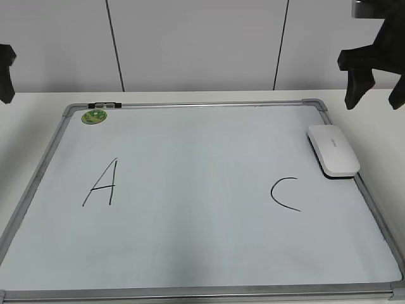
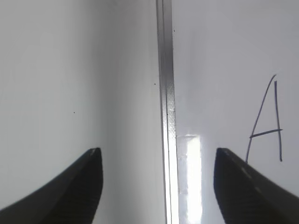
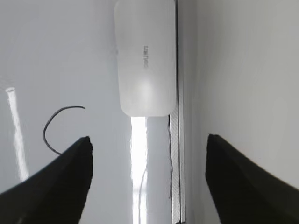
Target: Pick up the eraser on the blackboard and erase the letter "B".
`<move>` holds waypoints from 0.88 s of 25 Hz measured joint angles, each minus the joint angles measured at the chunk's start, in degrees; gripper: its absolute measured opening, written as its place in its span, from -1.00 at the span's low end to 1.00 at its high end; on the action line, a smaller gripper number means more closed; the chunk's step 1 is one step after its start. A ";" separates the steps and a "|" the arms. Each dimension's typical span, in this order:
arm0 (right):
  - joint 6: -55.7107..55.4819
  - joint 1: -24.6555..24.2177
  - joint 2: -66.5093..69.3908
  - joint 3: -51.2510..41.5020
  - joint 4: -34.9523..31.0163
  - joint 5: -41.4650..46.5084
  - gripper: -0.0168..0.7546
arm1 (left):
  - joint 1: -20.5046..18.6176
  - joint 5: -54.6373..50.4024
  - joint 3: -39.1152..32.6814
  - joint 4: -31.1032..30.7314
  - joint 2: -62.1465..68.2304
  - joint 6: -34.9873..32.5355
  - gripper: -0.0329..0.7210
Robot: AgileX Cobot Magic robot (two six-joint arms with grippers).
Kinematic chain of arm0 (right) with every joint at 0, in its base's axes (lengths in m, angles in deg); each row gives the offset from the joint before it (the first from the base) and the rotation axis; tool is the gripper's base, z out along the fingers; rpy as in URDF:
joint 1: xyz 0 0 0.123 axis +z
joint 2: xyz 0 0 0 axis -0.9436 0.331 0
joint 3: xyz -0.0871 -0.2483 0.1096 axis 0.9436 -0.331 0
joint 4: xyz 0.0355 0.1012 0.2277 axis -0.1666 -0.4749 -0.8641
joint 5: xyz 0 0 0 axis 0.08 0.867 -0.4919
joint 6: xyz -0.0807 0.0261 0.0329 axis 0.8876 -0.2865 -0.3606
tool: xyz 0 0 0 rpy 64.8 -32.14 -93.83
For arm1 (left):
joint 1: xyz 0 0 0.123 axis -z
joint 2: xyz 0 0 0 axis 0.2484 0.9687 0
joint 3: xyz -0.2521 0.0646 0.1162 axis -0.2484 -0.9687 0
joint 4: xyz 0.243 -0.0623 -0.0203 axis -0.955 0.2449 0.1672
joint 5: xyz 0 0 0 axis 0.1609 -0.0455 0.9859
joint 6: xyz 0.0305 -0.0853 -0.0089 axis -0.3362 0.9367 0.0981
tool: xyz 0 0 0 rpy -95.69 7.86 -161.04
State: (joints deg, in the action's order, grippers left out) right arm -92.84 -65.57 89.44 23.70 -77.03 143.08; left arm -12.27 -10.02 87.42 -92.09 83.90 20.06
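Black and spread wide, the right tool (image 1: 373,79) hangs in the air above the far right corner of the blackboard (image 1: 190,253), holding nothing; in its wrist view its fingers (image 3: 60,186) frame the board's right edge. Just below it the eraser (image 1: 333,150) lies flat on the board against the right frame, touching it, its grey lettering facing up. Near and left of the eraser is the letter C (image 1: 285,194). Between the C and the letter A (image 1: 102,183) the white board shows no "B". Over the left frame rail hangs the left tool (image 2: 156,186), likewise open and empty. A green magnet (image 1: 94,116) sits at the far left corner, and the board rests on a white surface (image 1: 38,101)
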 joint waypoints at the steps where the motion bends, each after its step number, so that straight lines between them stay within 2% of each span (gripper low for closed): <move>1: -0.09 0.00 -1.46 -0.89 0.00 0.00 0.49 | 0.18 -0.44 0.00 -0.14 -1.35 0.00 0.51; 6: -0.26 0.00 -5.62 -2.32 -0.75 0.20 0.48 | 3.02 -2.47 0.00 -2.15 -6.68 0.00 0.50; 9: -0.35 0.00 -7.70 -2.46 -1.89 0.20 0.48 | 5.02 -2.59 -2.63 -4.18 -10.45 0.25 0.49; 14: -0.35 0.00 -13.24 -5.41 -3.43 0.20 0.48 | 5.89 0.44 -13.48 -4.81 -18.93 2.00 0.49; 18: 0.00 1.03 -19.69 -11.94 -3.57 -0.83 0.48 | 5.89 3.25 -23.00 -5.20 -27.63 3.46 0.47; 22: -0.02 4.40 -27.76 -21.43 -3.66 -3.87 0.48 | 5.89 3.99 -30.18 -5.20 -35.93 4.89 0.46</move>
State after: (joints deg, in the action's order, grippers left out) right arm -92.86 -61.16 61.67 2.27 -80.69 139.20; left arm -6.38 -6.02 57.23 -97.29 47.97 24.95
